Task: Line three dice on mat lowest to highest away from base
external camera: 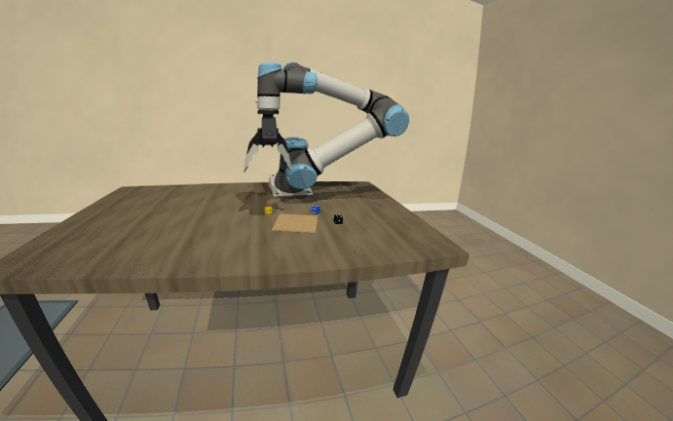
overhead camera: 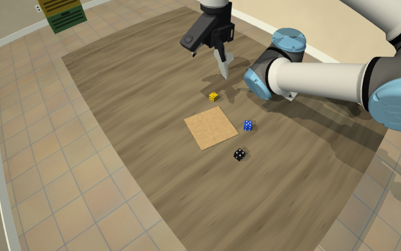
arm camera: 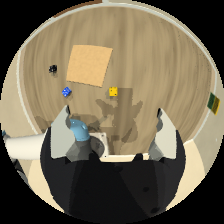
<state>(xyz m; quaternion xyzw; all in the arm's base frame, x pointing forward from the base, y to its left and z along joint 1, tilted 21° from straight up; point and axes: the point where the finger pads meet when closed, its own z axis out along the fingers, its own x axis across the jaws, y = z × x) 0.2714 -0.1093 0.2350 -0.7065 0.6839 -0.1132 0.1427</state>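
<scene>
A tan square mat (overhead camera: pixel 210 127) lies on the wooden table; it also shows in the exterior view (external camera: pixel 295 223) and the wrist view (arm camera: pixel 89 65). A yellow die (overhead camera: pixel 213 96) (external camera: pixel 268 210) (arm camera: pixel 113 91) sits on the table just off the mat's far corner. A blue die (overhead camera: pixel 248 125) (external camera: pixel 316 209) (arm camera: pixel 66 91) sits right of the mat. A black die (overhead camera: pixel 239 154) (external camera: pixel 338 219) (arm camera: pixel 52 69) sits off the mat's near right side. All three are off the mat. My gripper (overhead camera: pixel 217 64) (external camera: pixel 266 159) is open and empty, pointing down, high above the table beyond the yellow die.
The robot's base (external camera: pixel 291 184) stands at the table's back edge, and its forearm (overhead camera: pixel 320 79) reaches over the right part of the table. A green and yellow crate (overhead camera: pixel 62 14) stands on the floor far off.
</scene>
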